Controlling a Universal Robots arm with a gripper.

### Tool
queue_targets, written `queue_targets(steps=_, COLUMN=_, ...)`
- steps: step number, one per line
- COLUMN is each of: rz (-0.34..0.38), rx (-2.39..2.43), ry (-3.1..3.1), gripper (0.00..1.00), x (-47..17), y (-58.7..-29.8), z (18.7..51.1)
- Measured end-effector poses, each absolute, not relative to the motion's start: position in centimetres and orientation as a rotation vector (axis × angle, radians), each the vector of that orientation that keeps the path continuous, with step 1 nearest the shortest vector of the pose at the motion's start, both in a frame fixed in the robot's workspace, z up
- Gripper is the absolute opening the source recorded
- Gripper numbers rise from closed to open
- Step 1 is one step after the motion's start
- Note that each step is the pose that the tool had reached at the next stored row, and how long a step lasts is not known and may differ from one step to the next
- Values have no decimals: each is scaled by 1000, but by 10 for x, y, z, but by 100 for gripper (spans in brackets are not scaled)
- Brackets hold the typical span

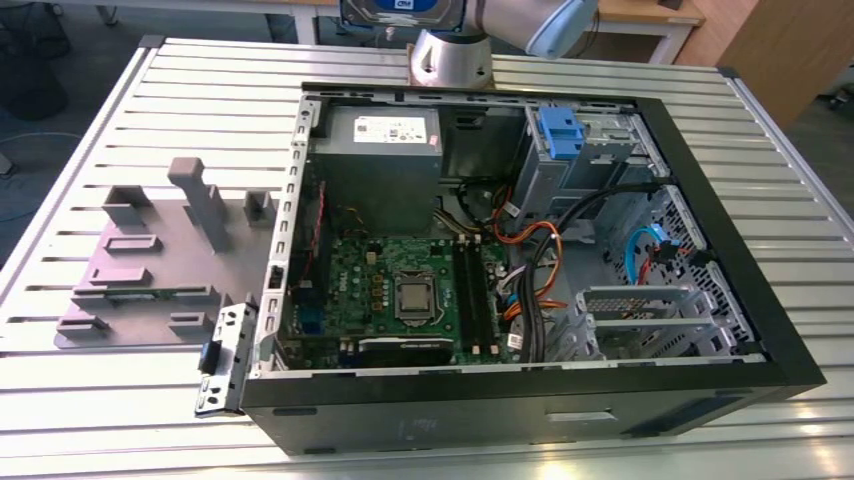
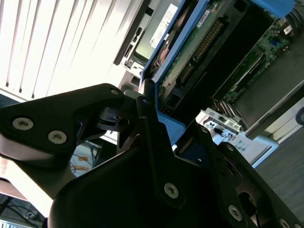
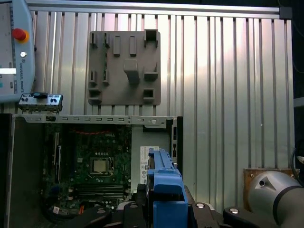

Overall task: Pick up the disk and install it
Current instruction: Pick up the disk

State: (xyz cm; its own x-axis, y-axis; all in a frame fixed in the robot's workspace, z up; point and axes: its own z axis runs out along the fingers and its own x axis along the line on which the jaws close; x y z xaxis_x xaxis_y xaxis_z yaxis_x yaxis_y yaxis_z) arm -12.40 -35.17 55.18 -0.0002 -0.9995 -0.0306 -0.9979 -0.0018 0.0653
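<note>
The disk (image 2: 190, 52) is held edge-on above the open computer case, its green circuit-board side facing the second wrist view and its blue carrier bracket (image 3: 166, 190) clamped between black fingers (image 2: 149, 123). My gripper (image 2: 173, 130) is shut on that bracket. In the exterior view the disk (image 1: 400, 8) shows at the top edge, beyond the far wall of the case, just above the arm's silver base (image 1: 450, 55). The grey metal drive bay with its fixed blue latch (image 1: 558, 135) sits in the case's far corner on the exterior view's right.
The open black case (image 1: 747, 300) lies on a slatted aluminium table (image 1: 134, 420). Inside are a grey power supply (image 1: 380, 150), the green motherboard (image 1: 400, 290) and loose orange and black cables (image 1: 534, 260). A grey fixture plate (image 1: 147, 260) lies beside it. A teach pendant (image 3: 14, 47) sits at the table's edge.
</note>
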Motion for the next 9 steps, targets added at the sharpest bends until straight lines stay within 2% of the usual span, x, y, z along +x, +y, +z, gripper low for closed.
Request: queue_targets(steps=9, rz=-107, rx=2203, ry=-2202, gripper=37, x=-116, y=-352, z=552)
